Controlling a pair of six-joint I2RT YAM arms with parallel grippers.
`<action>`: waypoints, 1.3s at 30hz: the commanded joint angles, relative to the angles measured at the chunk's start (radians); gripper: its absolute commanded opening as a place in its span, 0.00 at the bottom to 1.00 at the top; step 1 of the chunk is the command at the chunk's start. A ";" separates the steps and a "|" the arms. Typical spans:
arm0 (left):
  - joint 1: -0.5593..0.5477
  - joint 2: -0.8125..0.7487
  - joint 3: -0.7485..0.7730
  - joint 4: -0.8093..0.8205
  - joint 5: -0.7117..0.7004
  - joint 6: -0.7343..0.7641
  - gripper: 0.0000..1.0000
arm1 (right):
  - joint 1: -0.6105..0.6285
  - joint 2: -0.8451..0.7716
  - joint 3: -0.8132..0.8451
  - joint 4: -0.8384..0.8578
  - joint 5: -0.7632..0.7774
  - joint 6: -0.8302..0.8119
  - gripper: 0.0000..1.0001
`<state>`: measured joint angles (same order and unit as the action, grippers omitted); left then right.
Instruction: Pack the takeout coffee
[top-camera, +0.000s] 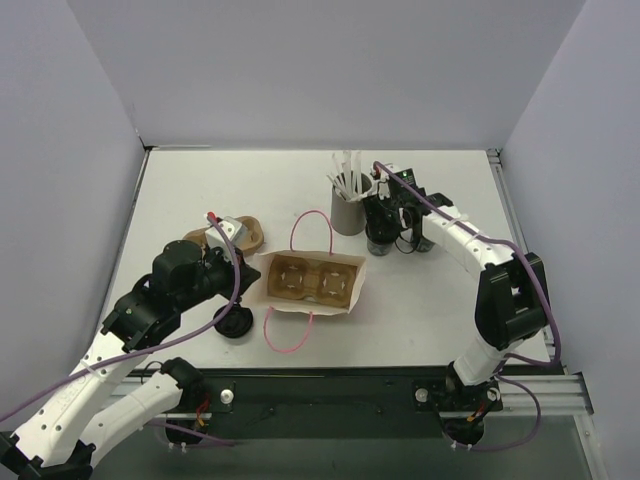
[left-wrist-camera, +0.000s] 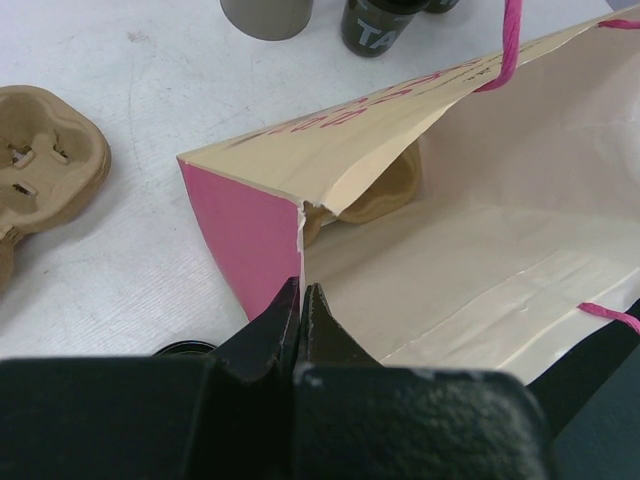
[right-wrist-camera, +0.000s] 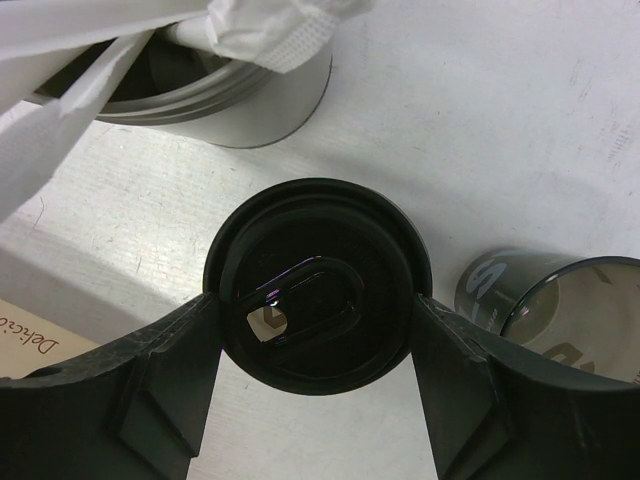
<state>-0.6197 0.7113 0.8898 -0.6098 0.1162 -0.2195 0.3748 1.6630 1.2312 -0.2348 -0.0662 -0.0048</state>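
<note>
Takeout coffee, a short dark cup under a round black lid (right-wrist-camera: 318, 290), is gripped by the right jaws, whose black fingers (right-wrist-camera: 170, 370) are pressed against opposite sides of the lid's rim. It stands upright at the far right of the desk, just beside a grey cylinder stuffed with white paper-wrapped straws (right-wrist-camera: 250, 110). A second dark cup, open-topped (right-wrist-camera: 545, 310), stands near its other side.

The left jaws are pressed together on the torn upper edge of a pink and cream paper bag (left-wrist-camera: 245, 235), which stands open at mid-desk with pink cord handles (top-camera: 310, 222). A brown moulded-pulp cup carrier (left-wrist-camera: 385, 190) is seated inside the bag. Another like it (left-wrist-camera: 45, 160) lies loose to the bag's left, and a flat black lid (top-camera: 235, 324) lies near the left arm.

Everything is carried by a white desk (top-camera: 440, 310), closed in on three sides by plain pale grey-lilac walls (top-camera: 330, 70). A dark rail (top-camera: 330, 390) runs along the near edge.

White letters "TA" are read on the side of the takeout coffee in the left wrist view, the rest being cut off. Dark script beginning "Deli" is seen on the bag's cream wall in the right wrist view. Pink script along the bag's rim cannot be made out.
</note>
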 joint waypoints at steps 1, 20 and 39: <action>-0.002 0.001 0.054 0.012 -0.004 0.011 0.00 | 0.009 -0.037 -0.012 -0.008 0.005 0.005 0.53; -0.002 0.059 0.075 0.126 -0.088 -0.035 0.00 | 0.225 -0.540 0.213 -0.224 0.131 -0.072 0.47; -0.002 0.105 0.116 0.128 -0.107 -0.053 0.00 | 0.867 -0.572 0.372 -0.209 0.172 -0.296 0.48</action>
<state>-0.6197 0.8192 0.9504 -0.5346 0.0223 -0.2558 1.1385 1.0481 1.6093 -0.4438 0.0593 -0.2459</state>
